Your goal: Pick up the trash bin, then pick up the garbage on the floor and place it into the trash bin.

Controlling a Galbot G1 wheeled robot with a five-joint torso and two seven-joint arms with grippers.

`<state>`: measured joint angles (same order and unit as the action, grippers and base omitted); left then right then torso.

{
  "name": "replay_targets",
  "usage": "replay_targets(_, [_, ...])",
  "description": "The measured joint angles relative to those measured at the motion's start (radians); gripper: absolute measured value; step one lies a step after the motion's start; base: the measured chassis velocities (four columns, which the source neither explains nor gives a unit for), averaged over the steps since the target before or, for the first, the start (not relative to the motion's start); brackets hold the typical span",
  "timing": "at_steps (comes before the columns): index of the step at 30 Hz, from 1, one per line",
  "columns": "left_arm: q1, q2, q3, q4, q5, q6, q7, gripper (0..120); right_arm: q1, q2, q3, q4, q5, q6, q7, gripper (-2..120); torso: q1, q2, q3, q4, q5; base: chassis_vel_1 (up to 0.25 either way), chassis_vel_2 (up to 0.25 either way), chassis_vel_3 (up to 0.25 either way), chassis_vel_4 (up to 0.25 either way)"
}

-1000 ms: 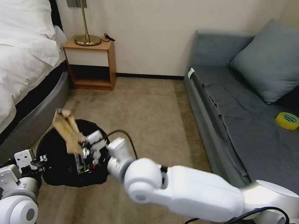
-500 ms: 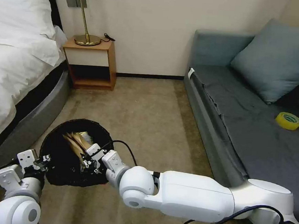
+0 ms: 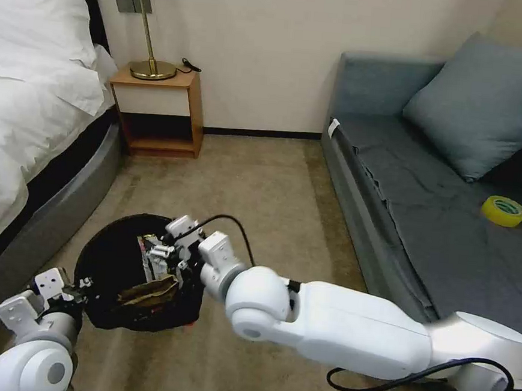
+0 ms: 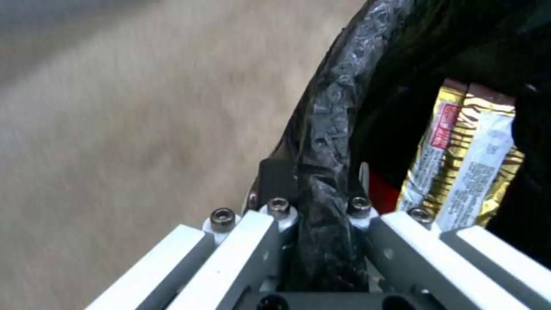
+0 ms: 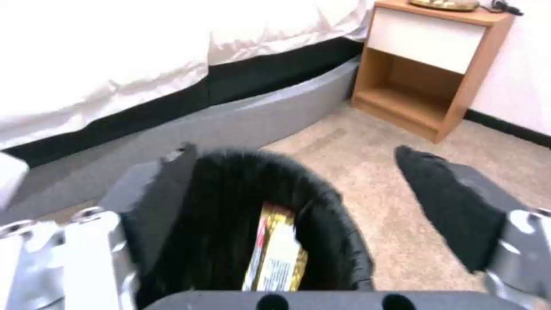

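Note:
The trash bin [image 3: 102, 255], lined with a crinkly black bag, hangs low over the carpet with my left gripper [image 3: 83, 284] shut on its near rim. In the left wrist view the gripper [image 4: 316, 189] pinches the bag-covered rim [image 4: 333, 112]. Inside the bin lie a crumpled tan paper bag [image 3: 150, 292], a dark-and-yellow wrapper [image 4: 468, 168] and a bit of a red packet [image 4: 383, 191]. My right gripper [image 3: 171, 247] hovers open over the bin's far side, nothing between its black pads [image 5: 453, 202]. Below it the wrapper [image 5: 275, 254] shows inside the bin [image 5: 338, 224].
A bed [image 3: 32, 117] with a grey base runs along the left. A wooden nightstand [image 3: 159, 112] with a brass lamp stands at the back wall. A grey sofa [image 3: 428, 220] on the right carries a cushion and a yellow tape roll [image 3: 504, 211]. Beige carpet [image 3: 255, 189] lies between.
My right gripper lowered the tan paper bag into the bin, let it go and rose slightly. The bag now lies inside. The left gripper still holds the rim.

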<state>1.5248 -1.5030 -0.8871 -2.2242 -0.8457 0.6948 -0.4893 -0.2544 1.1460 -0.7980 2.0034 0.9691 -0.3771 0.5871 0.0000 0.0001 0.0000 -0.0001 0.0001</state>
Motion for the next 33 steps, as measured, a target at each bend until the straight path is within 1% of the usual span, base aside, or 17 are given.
replay_targets(1, [-0.004, 0.002, -0.001, 0.013, -0.033, 0.006, -0.029, 3, -0.004, -0.008, 0.003, 0.008, -0.003, 0.0, 0.0, 96, 0.0, 0.0, 0.0, -0.0001, -0.0001, 0.0, 0.0, 0.0, 0.0])
replay_targets(4, [-0.019, 0.011, -0.006, 0.051, -0.132, 0.032, -0.122, 3, -0.025, -0.029, 0.005, 0.023, -0.017, 0.003, 0.0, 99, 0.0, 0.0, 0.0, 0.0002, 0.0, 0.0, 0.0, 0.0, 0.0])
replay_targets(5, [-0.022, 0.012, -0.006, 0.059, -0.147, 0.037, -0.138, 3, -0.031, -0.034, 0.004, 0.025, -0.021, 0.004, 0.0, 100, 0.0, 0.0, 0.0, 0.0001, -0.0001, 0.0, 0.0, 0.0, 0.0])
replay_targets(6, [-0.022, 0.012, -0.006, 0.059, -0.147, 0.037, -0.138, 3, -0.031, -0.034, 0.004, 0.025, -0.021, 0.004, 0.0, 100, 0.0, 0.0, 0.0, 0.0001, -0.0001, 0.0, 0.0, 0.0, 0.0])
replay_targets(8, [-0.028, 0.016, -0.009, 0.086, -0.16, 0.042, -0.166, 3, -0.049, -0.046, 0.004, 0.028, -0.03, 0.007, 0.0, 100, 0.0, 0.0, 0.0, 0.0, 0.0, 0.0, 0.0, 0.0, 0.0])
replay_targets(9, [-0.028, 0.016, -0.009, 0.086, -0.16, 0.042, -0.166, 3, -0.049, -0.046, 0.004, 0.028, -0.03, 0.007, 0.0, 100, 0.0, 0.0, 0.0, 0.0, 0.0, 0.0, 0.0, 0.0, 0.0])
replay_targets(12, [-0.033, 0.019, -0.01, 0.128, -0.16, 0.042, -0.181, 3, -0.078, -0.064, 0.009, 0.032, -0.042, 0.011, -0.003, 100, 0.0, 0.0, 0.0, 0.0001, -0.0001, 0.0, 0.0, 0.0, 0.0])
replay_targets(21, [-0.037, 0.017, -0.009, 0.177, -0.149, 0.042, -0.183, 3, -0.118, -0.082, 0.025, 0.039, -0.056, 0.015, -0.005, 100, 0.0, 0.0, 0.0, 0.0001, 0.0, 0.0, 0.0, 0.0, 0.0])
replay_targets(27, [-0.038, 0.016, -0.008, 0.182, -0.146, 0.041, -0.178, 3, -0.141, -0.089, 0.036, 0.041, -0.063, 0.017, -0.005, 100, 0.0, 0.0, 0.0, 0.0002, 0.0003, 0.0, 0.0, 0.0, 0.0])
replay_targets(29, [-0.036, 0.017, -0.007, 0.183, -0.134, 0.041, -0.155, 4, -0.156, -0.095, 0.046, 0.045, -0.063, 0.017, -0.006, 100, 0.0, 0.0, 0.0, 0.0002, 0.0002, 0.0, 0.0, 0.0, 0.0])
replay_targets(30, [-0.034, 0.017, -0.005, 0.182, -0.115, 0.037, -0.131, 7, -0.162, -0.098, 0.05, 0.046, -0.064, 0.017, -0.006, 100, 0.0, 0.0, 0.0, 0.0002, -0.0001, 0.0, 0.0, 0.0, 0.0])
replay_targets(31, [-0.034, 0.017, -0.005, 0.182, -0.115, 0.037, -0.131, 7, -0.162, -0.098, 0.05, 0.046, -0.064, 0.017, -0.006, 100, 0.0, 0.0, 0.0, 0.0002, -0.0001, 0.0, 0.0, 0.0, 0.0])
replay_targets(33, [-0.027, 0.016, -0.005, 0.178, -0.052, 0.022, -0.067, 16, -0.175, -0.105, 0.06, 0.048, -0.065, 0.017, -0.006, 100, 0.0, 0.0, 0.0, 0.0, -0.0003, 0.0, 0.0, 0.0, 0.0])
